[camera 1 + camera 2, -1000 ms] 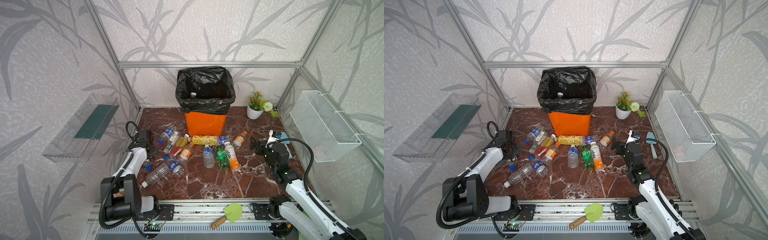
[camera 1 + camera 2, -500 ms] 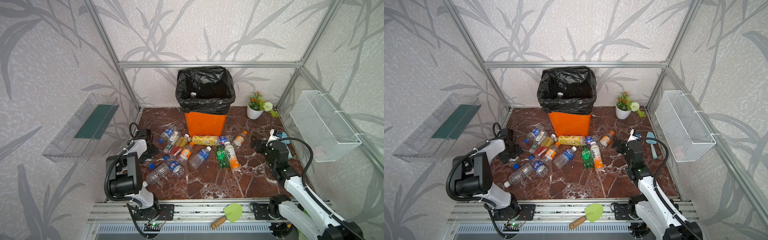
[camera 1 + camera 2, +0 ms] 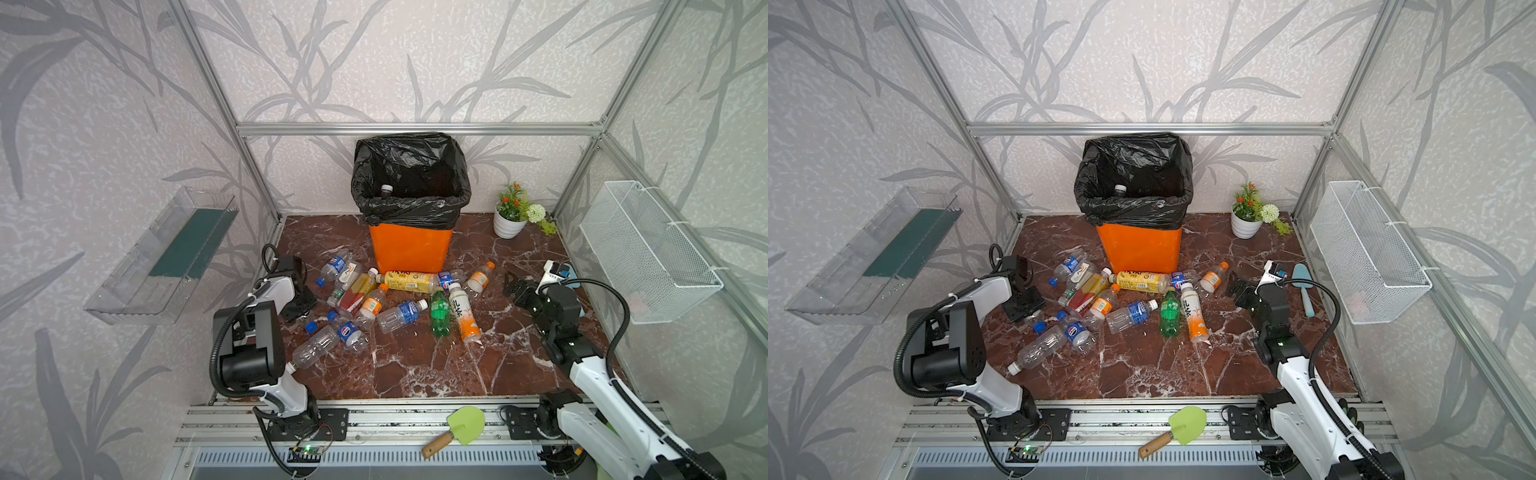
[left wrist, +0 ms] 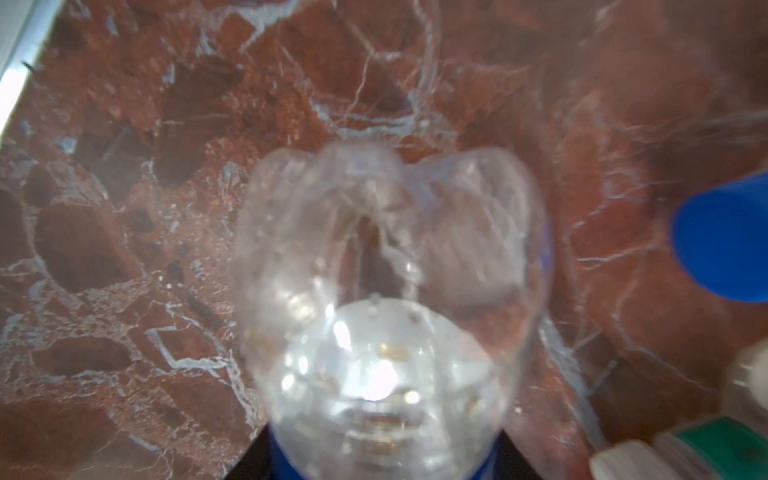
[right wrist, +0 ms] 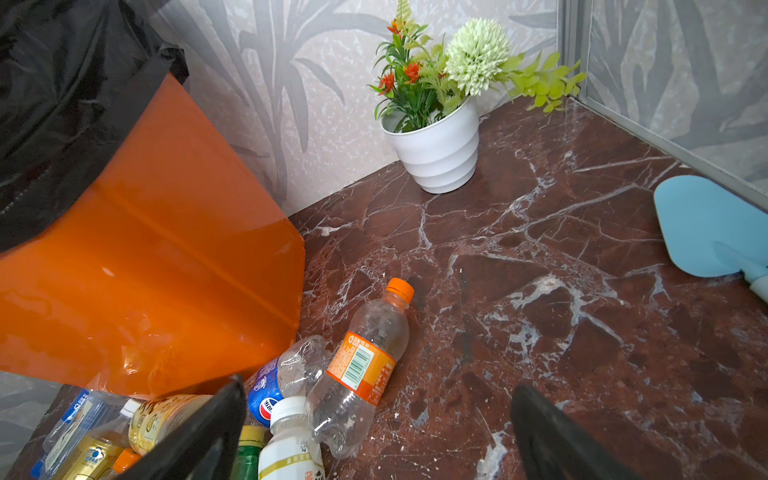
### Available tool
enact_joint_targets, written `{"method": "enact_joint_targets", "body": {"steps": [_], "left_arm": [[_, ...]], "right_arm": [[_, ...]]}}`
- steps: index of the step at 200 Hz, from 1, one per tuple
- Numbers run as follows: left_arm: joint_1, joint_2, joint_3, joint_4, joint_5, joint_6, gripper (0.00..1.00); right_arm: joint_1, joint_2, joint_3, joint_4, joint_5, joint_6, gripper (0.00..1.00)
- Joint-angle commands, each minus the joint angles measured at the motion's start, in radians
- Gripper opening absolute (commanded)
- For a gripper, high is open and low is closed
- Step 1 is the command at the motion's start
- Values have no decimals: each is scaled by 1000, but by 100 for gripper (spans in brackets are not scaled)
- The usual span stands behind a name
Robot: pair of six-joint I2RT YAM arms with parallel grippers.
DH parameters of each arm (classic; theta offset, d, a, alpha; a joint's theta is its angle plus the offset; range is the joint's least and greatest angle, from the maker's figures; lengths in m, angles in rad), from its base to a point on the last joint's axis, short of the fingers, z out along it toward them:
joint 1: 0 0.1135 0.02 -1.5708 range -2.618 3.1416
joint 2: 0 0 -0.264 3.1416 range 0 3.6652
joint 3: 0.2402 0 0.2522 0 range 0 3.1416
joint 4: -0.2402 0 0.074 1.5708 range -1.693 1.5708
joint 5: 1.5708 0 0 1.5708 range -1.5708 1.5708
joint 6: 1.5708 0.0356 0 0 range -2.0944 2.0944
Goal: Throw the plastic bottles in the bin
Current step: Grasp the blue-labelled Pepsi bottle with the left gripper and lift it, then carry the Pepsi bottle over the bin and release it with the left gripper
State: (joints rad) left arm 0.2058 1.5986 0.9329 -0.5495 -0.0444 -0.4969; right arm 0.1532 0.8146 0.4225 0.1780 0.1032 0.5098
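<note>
The left jaws pinch a clear bottle (image 4: 386, 291) lengthwise, base outward; right jaws spread.

Shows, in a top view, the orange bin (image 3: 409, 253) with its black liner at twelve o'clock of the marble floor (image 3: 415, 365), and the plastic bottles (image 3: 401, 316) lying scattered just in front of it toward the centre. Puts the left gripper (image 3: 300, 305) low at the heap's nine o'clock edge and the right gripper (image 3: 512, 286) at its three o'clock, spread and empty, near an orange-capped bottle (image 3: 480, 279). Has a green trowel (image 3: 465, 424) on the rail (image 3: 374, 419) at six o'clock.
</note>
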Motion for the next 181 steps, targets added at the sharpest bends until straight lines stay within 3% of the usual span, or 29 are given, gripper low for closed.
{"method": "enact_joint_targets", "body": {"steps": [1,46,76,103,126,153,181], "left_arm": [[3,-103,-4,40,44,7,40],[-7,-331,10,85,159,4,39],[-53,-563,6,235,254,-6,40],[-164,-761,53,318,181,54,40],[-200,-869,130,378,131,98,40],[-200,-936,147,595,70,89,40],[-206,-794,205,762,134,-6,39]], "right_arm": [[-5,-25,-10,9,1,14,99],[-5,-49,-11,5,1,36,99],[-6,-59,-5,3,-5,44,99],[-5,-65,2,-2,-4,49,99],[-6,-60,13,-1,-6,44,99],[-6,-50,25,9,-15,45,99],[-5,-38,31,26,-42,56,100]]}}
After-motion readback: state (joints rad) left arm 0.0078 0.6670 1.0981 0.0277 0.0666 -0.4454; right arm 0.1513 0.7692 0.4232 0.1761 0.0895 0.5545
